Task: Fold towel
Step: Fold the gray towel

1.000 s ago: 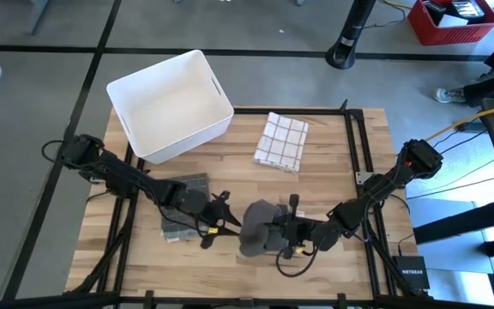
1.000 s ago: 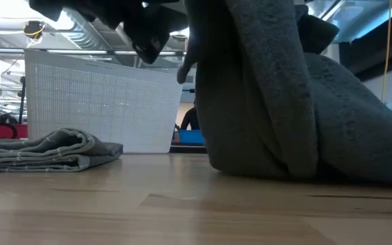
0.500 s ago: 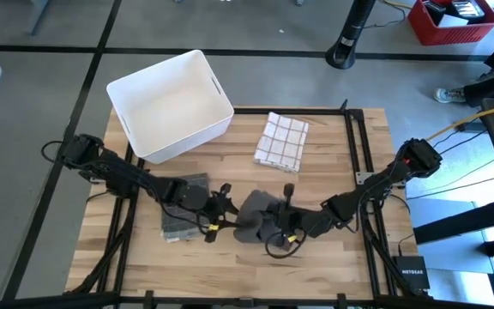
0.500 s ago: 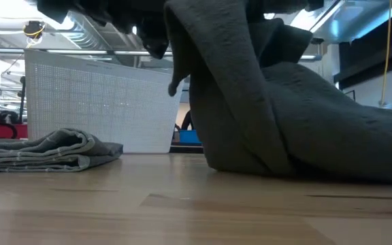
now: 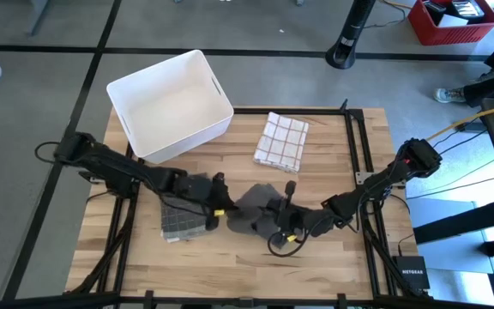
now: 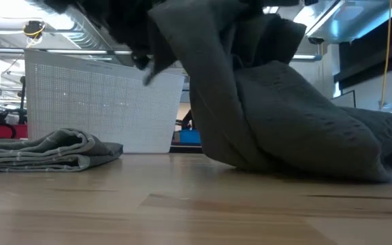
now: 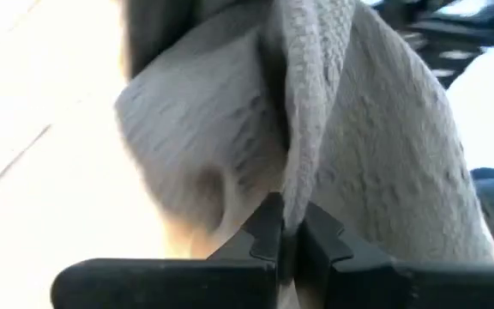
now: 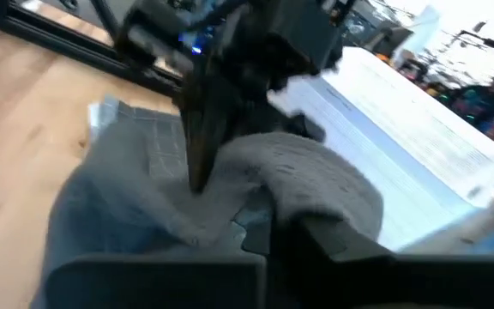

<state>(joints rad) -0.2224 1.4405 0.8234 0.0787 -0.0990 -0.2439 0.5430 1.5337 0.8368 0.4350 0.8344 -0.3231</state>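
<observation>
A dark grey towel [image 5: 249, 215] lies bunched in a heap near the table's middle front; in the low view it [image 6: 278, 116] rises from the wood to the top of the picture. My left gripper [image 5: 221, 209] is at the heap's left side, shut on the towel [image 7: 316, 129]. My right gripper [image 5: 285, 227] is at the heap's right side, shut on the towel [image 8: 298, 184]. In the right wrist view the left arm's gripper [image 8: 208, 129] stands over the heap. My left gripper pinches a raised fold of the towel [image 7: 294, 193] between its two fingers, coming at a downward slant from the table's left. The fold stands up from the heap, whose lower part rests on the table. My right gripper has the towel's upper part [image 8: 268, 202] bunched over its fingertips, coming from the table's right. The cloth hides the place of contact. The towel's lower part lies on the wood.
A folded grey towel [image 5: 183, 221] lies under my left arm at the front left. A white-and-brown checked cloth [image 5: 281, 140] lies at the far middle. A white bin [image 5: 170, 103] stands at the far left corner. Bare wood lies along the near edge.
My left gripper has gone toward the towel heap and shut on a fold of it. My right gripper has carried its part of the towel a little toward the far edge. The heap has shifted a little toward the far edge with it.
</observation>
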